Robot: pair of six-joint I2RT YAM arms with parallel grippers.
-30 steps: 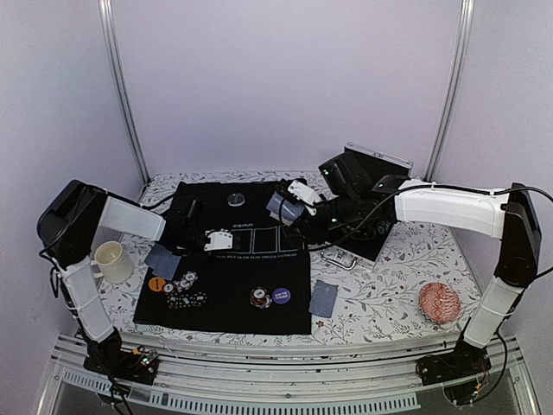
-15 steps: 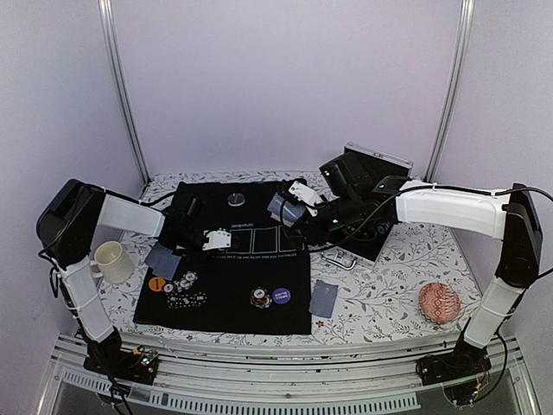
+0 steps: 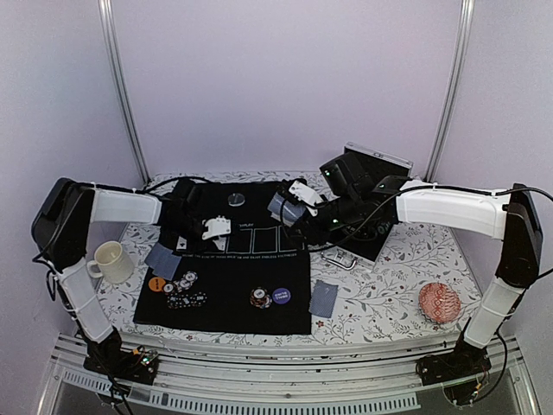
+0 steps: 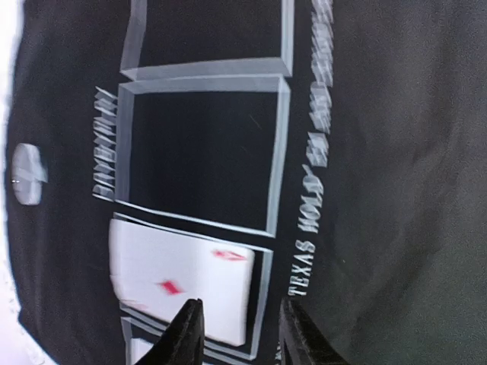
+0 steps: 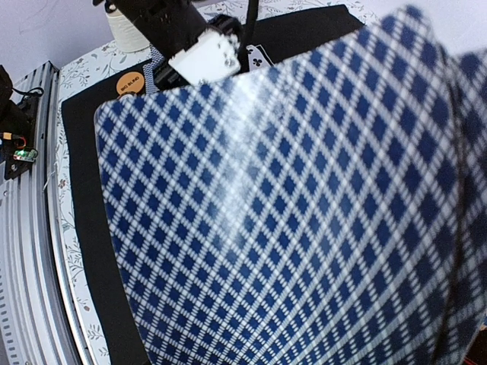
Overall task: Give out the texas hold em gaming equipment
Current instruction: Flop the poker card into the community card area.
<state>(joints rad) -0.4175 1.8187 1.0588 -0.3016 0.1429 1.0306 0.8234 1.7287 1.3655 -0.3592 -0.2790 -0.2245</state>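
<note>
Black mat [image 3: 259,290]: thin, slippery face-up card [image 4: 179,285] beyond my left gripper [image 4: 240,334], jaws parted; right gripper [image 3: 294,201] clamps a bendy checked card [image 5: 266,213]; I'd pinch edges.

Count from the overhead view.

- Black mat [image 3: 259,270]: 1.
- Cream mug [image 3: 112,261]: 1.
- Red patterned disc [image 3: 439,303]: 1.
- Button discs: 3. These are the orange disc [image 3: 156,284], purple disc [image 3: 281,296] and silver disc [image 3: 236,200].
- Chip groups: 2.
  - The left cluster [image 3: 184,290] has several small stacks; the exact number is not resolvable.
  - There is a single stack [image 3: 260,297].
- Card lots, backs up: 3. The left pile [image 3: 162,259] and right pile [image 3: 324,297] lie on the surface. The held card [image 3: 283,207] is raised.
- Face-up cards, left wrist view: 1 whole diamond card [image 4: 179,285], plus the white edge of a second.
- Small metal loop [image 3: 343,259]: 1.
</note>
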